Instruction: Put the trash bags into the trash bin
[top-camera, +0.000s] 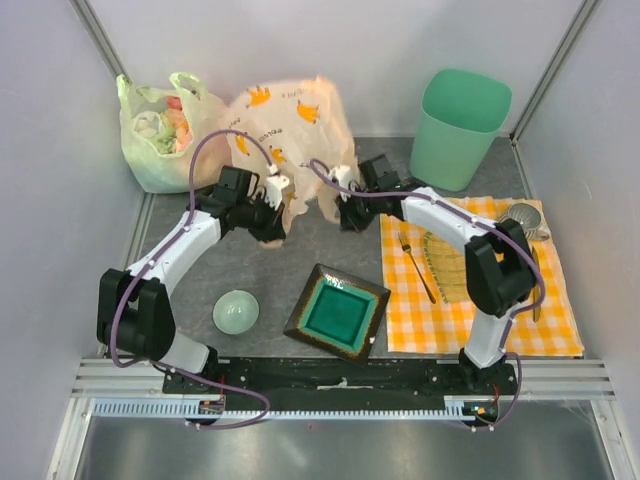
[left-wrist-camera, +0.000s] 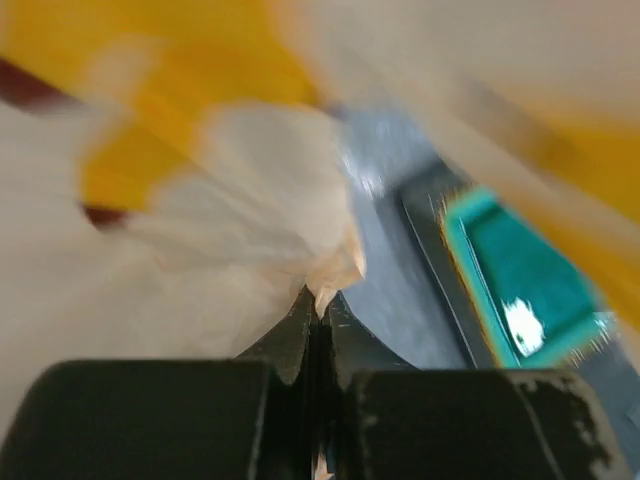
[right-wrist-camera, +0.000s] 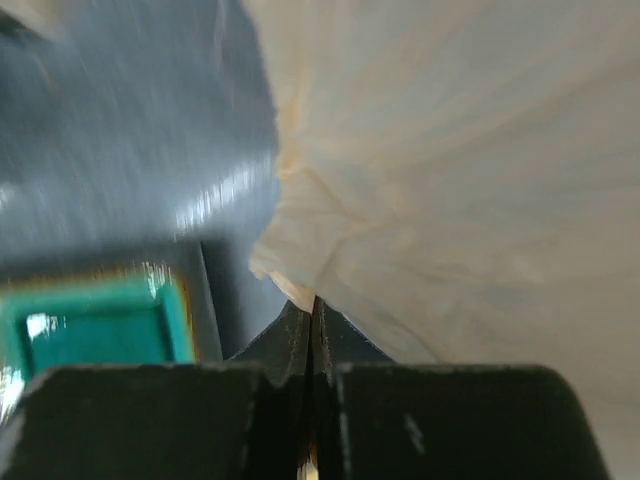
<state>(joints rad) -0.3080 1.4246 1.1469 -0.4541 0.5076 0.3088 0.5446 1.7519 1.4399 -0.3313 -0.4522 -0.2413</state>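
Note:
The peach-cream trash bag (top-camera: 290, 125) with yellow-orange prints hangs spread between my two grippers above the grey table, at the back middle. My left gripper (top-camera: 272, 215) is shut on the bag's left lower edge; in the left wrist view the film (left-wrist-camera: 240, 200) is pinched between the closed jaws of that gripper (left-wrist-camera: 318, 300). My right gripper (top-camera: 345, 205) is shut on the bag's right lower edge; the right wrist view shows the film (right-wrist-camera: 450, 180) pinched in that gripper (right-wrist-camera: 314, 305). The mint-green trash bin (top-camera: 458, 128) stands upright at the back right, to the right of the bag.
A yellow-green bag (top-camera: 160, 130) stuffed with material sits at the back left. A pale green bowl (top-camera: 236, 311) and a square teal dish (top-camera: 338, 312) lie near the front. A yellow checked cloth (top-camera: 480, 280) with a fork (top-camera: 416, 265) lies at the right.

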